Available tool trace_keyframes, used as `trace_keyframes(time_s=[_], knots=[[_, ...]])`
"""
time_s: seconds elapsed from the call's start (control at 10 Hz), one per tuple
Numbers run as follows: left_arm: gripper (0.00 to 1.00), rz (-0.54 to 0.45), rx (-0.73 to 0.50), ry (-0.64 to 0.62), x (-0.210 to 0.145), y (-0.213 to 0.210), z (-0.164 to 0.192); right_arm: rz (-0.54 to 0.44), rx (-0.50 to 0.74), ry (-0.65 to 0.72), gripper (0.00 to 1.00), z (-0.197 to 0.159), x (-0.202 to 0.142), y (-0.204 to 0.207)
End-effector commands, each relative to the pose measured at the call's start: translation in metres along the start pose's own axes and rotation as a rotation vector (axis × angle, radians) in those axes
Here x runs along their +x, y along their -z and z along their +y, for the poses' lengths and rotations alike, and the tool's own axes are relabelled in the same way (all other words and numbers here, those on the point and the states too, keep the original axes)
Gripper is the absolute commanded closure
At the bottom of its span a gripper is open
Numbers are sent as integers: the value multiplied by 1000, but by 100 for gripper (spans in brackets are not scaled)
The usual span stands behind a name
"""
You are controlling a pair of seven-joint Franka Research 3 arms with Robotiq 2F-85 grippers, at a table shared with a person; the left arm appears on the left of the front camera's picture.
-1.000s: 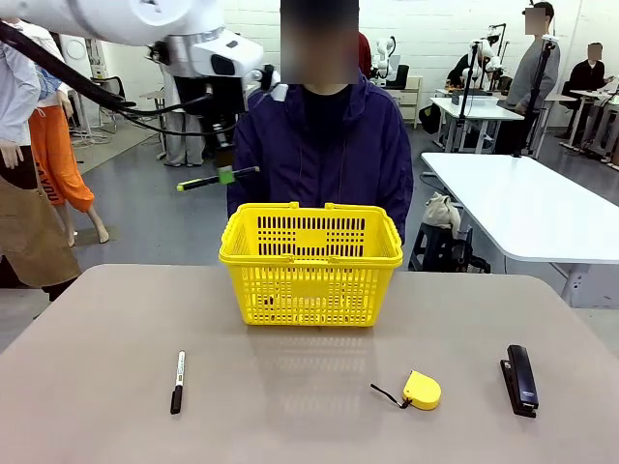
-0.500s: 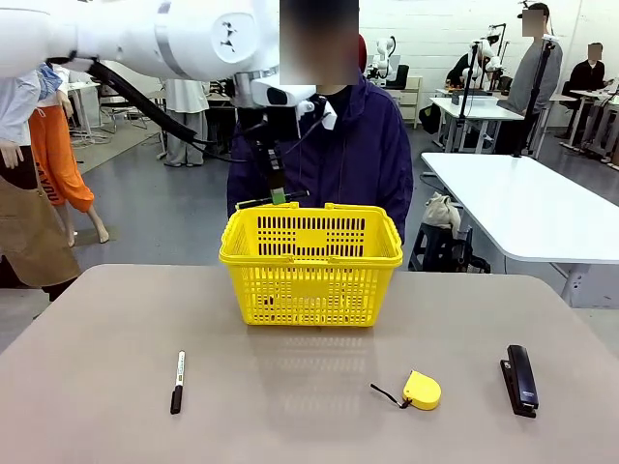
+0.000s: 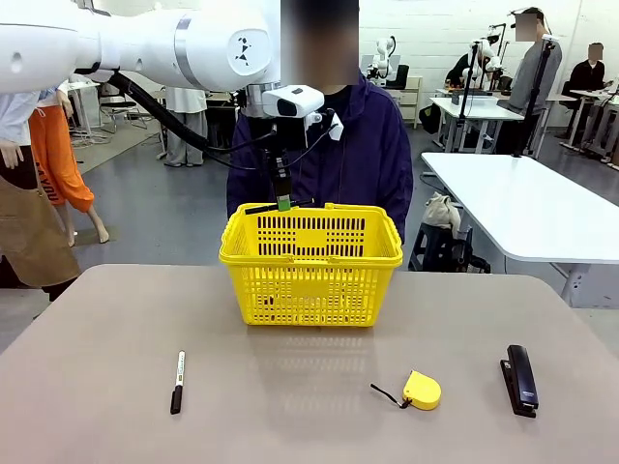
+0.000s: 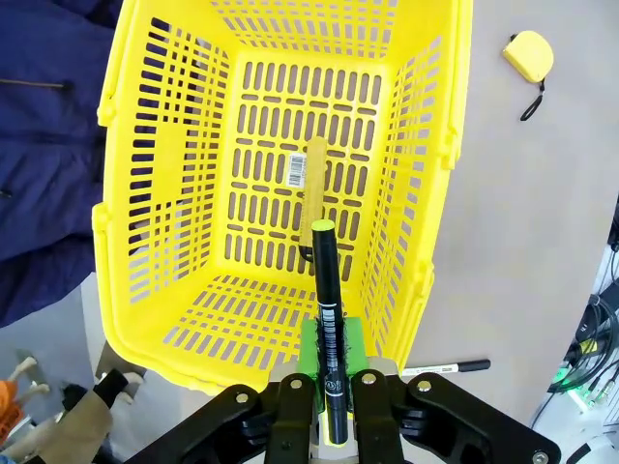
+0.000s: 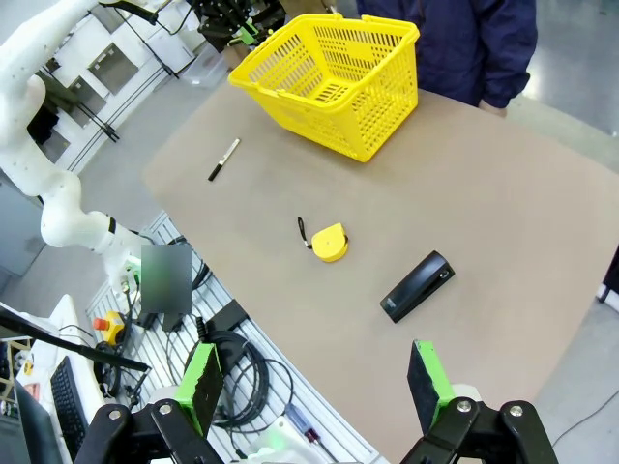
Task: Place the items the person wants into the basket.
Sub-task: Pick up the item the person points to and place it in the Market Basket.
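Note:
My left gripper (image 3: 282, 199) hangs over the far left rim of the yellow basket (image 3: 309, 275) and is shut on the thin black pen (image 3: 276, 206). In the left wrist view the pen (image 4: 327, 300) sticks out from between the green pads, with its yellow tip above the basket's floor. The utility knife (image 4: 313, 188) lies on that floor. The yellow tape measure (image 3: 422, 390) rests on the table at the front right. My right gripper (image 5: 314, 387) is open, high above the table's near corner. The person (image 3: 334, 145) stands right behind the basket.
A black marker with a white band (image 3: 177, 380) lies at the front left of the table. A black stapler (image 3: 520, 379) lies at the front right. The table (image 3: 309, 425) is bare between them. Other tables and people are far behind.
My left arm has swung right with the pen, from the left of the basket to above its far left rim, slowing over the last half second.

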State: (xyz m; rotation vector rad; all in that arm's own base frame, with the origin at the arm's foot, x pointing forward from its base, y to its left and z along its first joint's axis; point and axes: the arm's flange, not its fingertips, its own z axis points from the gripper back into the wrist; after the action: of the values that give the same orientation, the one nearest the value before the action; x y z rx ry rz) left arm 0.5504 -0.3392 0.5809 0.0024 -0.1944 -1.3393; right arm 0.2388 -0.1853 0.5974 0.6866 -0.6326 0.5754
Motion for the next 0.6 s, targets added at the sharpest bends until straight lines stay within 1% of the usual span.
trace_keyframes(time_s=[0.0, 0.3, 0.4, 0.5], knots=[[89, -6, 3, -1, -2, -3, -3, -28, 25, -18, 0, -1, 1, 1], [89, 0, 0, 0, 0, 0, 0, -28, 25, -18, 0, -1, 1, 1], [89, -3, -48, 9, 3, 18, 4, -28, 25, -18, 0, -1, 1, 1], [89, 9, -78, 53, 11, 29, 12, -28, 25, -18, 0, -1, 1, 1]])
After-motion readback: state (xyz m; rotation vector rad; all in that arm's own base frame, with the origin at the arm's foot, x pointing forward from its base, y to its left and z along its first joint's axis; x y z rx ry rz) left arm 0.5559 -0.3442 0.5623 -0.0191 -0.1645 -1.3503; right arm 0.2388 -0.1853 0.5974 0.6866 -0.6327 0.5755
